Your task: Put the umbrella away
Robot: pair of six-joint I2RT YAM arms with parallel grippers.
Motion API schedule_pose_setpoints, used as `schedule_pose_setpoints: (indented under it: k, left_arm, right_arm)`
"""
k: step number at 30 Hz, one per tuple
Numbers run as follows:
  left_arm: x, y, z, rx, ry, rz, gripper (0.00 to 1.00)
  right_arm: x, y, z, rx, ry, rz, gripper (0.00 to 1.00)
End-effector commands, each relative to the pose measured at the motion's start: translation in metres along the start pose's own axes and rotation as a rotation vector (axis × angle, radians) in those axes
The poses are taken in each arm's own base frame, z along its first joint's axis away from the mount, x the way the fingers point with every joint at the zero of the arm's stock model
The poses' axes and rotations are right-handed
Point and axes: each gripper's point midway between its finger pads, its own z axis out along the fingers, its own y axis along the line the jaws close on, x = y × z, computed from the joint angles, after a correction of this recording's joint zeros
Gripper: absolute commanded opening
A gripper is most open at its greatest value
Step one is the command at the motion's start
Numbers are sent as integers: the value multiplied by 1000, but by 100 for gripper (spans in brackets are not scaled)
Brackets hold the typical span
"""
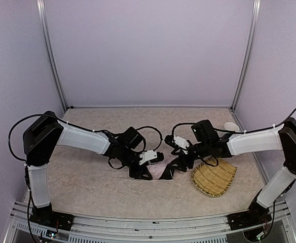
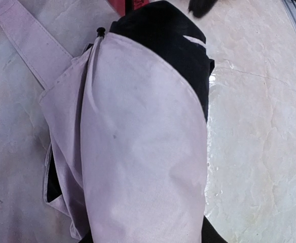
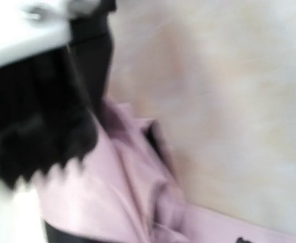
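The umbrella (image 1: 167,171) lies collapsed on the table's middle, a heap of black and pale pink fabric between both arms. My left gripper (image 1: 152,158) is at its left end, shut on the bundled fabric. In the left wrist view the pale pink fabric (image 2: 143,142) fills the middle of the frame, with black lining at the top and a pink strap (image 2: 31,43) at the upper left. My right gripper (image 1: 181,151) hovers over the umbrella's right end. The right wrist view is blurred: one black serrated finger (image 3: 41,131) stands beside pink folds (image 3: 133,202), with the jaws apart and holding nothing.
A woven straw tray (image 1: 214,178) lies to the right of the umbrella, under the right forearm. A small white cup (image 1: 231,125) stands at the back right near the wall. Lilac walls enclose the table on three sides.
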Motion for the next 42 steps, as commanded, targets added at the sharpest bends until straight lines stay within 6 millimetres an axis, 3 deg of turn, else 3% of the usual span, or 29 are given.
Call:
schedule_pose_setpoints:
  k: [1,6,10,18,26,29,33,35,37,38,39,40,42]
  left_arm:
    - [83,-54,15,269,265,-274,29]
    - [85,-57,17,331,283,-326,29]
    - [89,-56,17,353,313,-360,29]
    - [92,-56,16,383,332,-383,29]
    - [93,-58,17,417,336,-387,28]
    - [93,-58,17,425,338,-384,28]
    - [89,-59,14,432,319,-373,29]
    - [82,-52,13,407,290,-368,35]
    - [70,-39,9,356,238,-360,48]
    - [63,-31,5,322,200,-356,60]
    - [55,-21,0,282,153,-346,85]
    - [46,-14,-5,250,105,-329,97]
    - [26,-1,-21,174,10,-294,99]
  right_arm:
    - [-28,-15,-31,257,-123,-194,73]
    - [-37,20,-45,321,-200,-425,73]
    - [-31,48,-25,274,-144,-574,76]
    - [7,50,31,195,153,-689,77]
    - [33,51,57,109,304,-695,77]
    - [51,47,66,86,410,-657,68]
    - [66,43,70,75,502,-617,37]
    - [65,45,70,66,498,-613,28]
    - [61,49,69,53,473,-606,22]
    - [59,52,69,40,458,-603,19]
    - [58,55,68,26,447,-598,17]
    - [58,58,68,12,439,-591,16]
    - [59,64,69,-18,432,-577,13]
